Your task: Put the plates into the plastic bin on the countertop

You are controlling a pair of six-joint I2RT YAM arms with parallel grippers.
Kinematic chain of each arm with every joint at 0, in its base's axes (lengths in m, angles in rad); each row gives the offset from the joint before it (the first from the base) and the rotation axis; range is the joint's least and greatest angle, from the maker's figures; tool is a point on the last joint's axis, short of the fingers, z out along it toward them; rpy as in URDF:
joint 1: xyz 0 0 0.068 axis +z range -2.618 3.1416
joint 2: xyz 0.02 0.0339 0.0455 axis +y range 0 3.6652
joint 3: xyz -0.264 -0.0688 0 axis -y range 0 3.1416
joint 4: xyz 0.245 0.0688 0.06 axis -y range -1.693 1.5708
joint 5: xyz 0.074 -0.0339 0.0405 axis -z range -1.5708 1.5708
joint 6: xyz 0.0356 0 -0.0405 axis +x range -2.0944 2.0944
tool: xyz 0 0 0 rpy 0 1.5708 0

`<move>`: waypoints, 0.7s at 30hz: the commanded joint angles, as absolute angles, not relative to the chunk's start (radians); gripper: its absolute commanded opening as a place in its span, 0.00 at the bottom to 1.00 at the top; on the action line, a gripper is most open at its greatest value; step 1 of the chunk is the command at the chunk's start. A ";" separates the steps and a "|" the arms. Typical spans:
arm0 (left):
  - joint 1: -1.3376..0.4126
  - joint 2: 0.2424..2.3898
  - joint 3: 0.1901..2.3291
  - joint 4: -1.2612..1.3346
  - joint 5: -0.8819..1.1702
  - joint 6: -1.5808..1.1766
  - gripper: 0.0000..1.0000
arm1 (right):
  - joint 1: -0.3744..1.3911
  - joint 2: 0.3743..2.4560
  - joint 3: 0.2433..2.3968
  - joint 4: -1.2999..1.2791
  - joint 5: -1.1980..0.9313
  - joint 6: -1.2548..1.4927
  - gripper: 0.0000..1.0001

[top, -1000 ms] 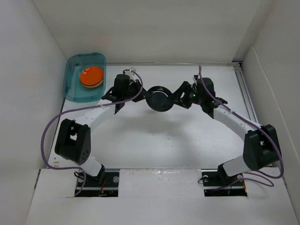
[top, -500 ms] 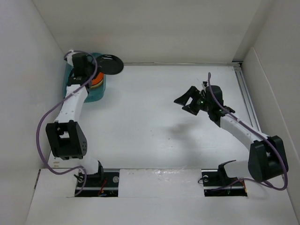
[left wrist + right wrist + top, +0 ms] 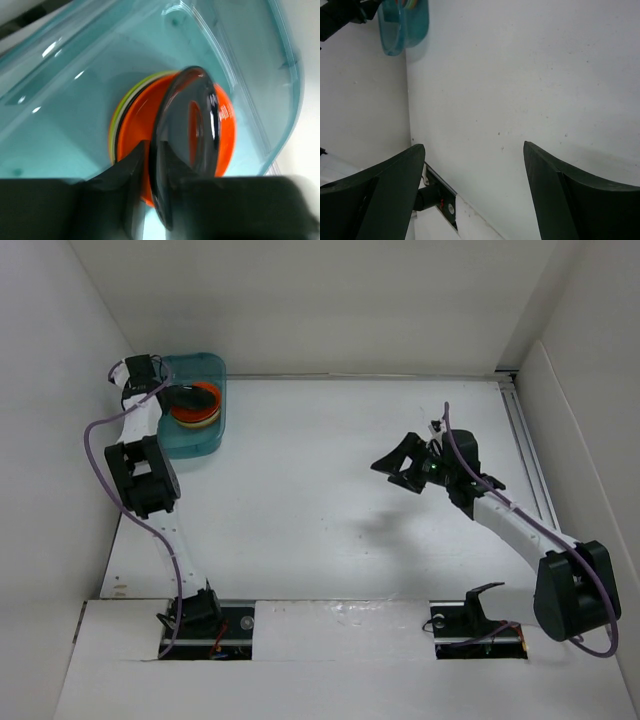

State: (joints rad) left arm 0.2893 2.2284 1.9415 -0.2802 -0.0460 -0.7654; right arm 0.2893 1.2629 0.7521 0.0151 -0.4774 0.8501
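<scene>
White walls close the place in on three sides: a left wall [image 3: 60,440] that leans outward toward the top, a plain back wall [image 3: 320,300], and a right wall [image 3: 590,420] with a separate white panel [image 3: 560,380] standing in front of it. A thin grey strip [image 3: 360,375] runs along the foot of the back wall. Down the right side lies a pale metal rail [image 3: 525,440], running from the far corner toward me. Along the near edge sits a white ledge [image 3: 340,670], slightly shiny near its far lip, with two dark rectangular cut-outs in it, one at the left [image 3: 235,625] and one at the right [image 3: 495,640]. Something small and red shows in the left cut-out.
</scene>
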 commanded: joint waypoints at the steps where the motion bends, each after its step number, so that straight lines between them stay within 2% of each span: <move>1: 0.291 2.158 1.994 -0.258 -0.008 -0.741 0.28 | 0.293 1.239 0.749 0.069 -0.503 0.821 0.85; 2: 0.291 2.145 1.984 -0.258 0.001 -0.741 0.55 | 0.293 1.239 0.749 0.069 -0.503 0.821 0.85; 4: 0.291 2.135 1.983 -0.267 0.002 -0.741 0.80 | 0.302 1.239 0.758 0.069 -0.503 0.821 0.85; 5: 0.282 2.119 1.996 -0.276 0.014 -0.741 0.97 | 0.313 1.239 0.768 0.069 -0.503 0.821 0.85; 8: 0.256 2.039 2.005 -0.304 0.026 -0.723 1.00 | 0.334 1.239 0.779 0.069 -0.503 0.821 0.85; 12: 0.181 1.935 2.069 -0.412 -0.080 -0.674 1.00 | 0.379 1.201 0.808 0.014 -0.414 0.802 0.85; 16: 0.160 1.818 1.973 -0.468 0.026 -0.661 1.00 | 0.462 1.105 0.885 -0.164 -0.161 0.747 0.85; 17: 0.147 1.792 1.948 -0.486 0.035 -0.652 1.00 | 0.510 1.080 0.932 -0.252 -0.103 0.735 0.98; 21: 0.055 1.628 1.792 -0.509 0.067 -0.562 1.00 | 0.623 0.973 1.070 -0.478 0.154 0.706 1.00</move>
State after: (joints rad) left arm 0.0982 1.7206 1.8828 -0.4374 0.0273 -0.6422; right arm 0.5648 1.0447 0.9421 -0.3008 -0.0978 0.7555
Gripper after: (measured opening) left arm 0.993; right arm 0.998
